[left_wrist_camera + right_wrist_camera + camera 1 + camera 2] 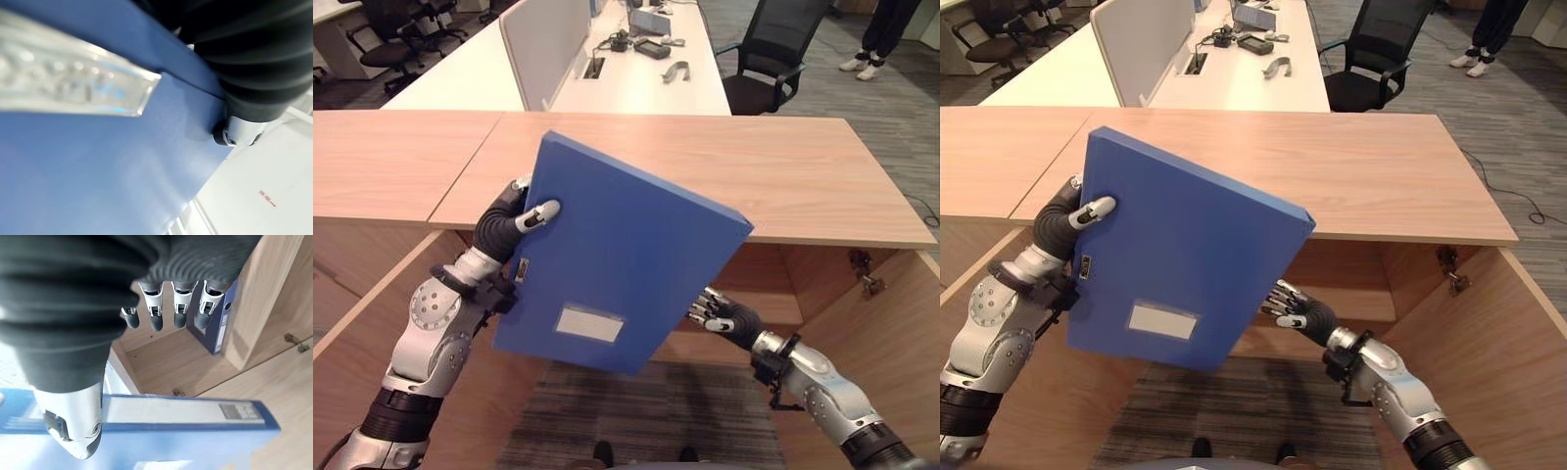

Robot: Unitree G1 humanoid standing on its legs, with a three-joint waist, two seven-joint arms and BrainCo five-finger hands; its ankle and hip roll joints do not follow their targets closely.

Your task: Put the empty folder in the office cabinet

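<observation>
A blue folder (617, 264) with a white label hangs tilted in front of the open office cabinet (754, 284), its upper part above the wooden top (705, 166). My left hand (499, 230) is shut on the folder's upper left edge, thumb on the front face, fingers behind it. My right hand (729, 315) is open by the folder's lower right edge; its fingers (166, 308) point left, toward the folder (186, 411). I cannot tell whether its thumb touches the edge. Another blue folder (220, 318) stands upright inside the cabinet.
The cabinet's doors stand open at the left (372, 323) and right (881, 333). Behind the wooden top are white desks (636, 78) with a divider panel, a black office chair (773, 59), and a person's legs (881, 39) at the far right.
</observation>
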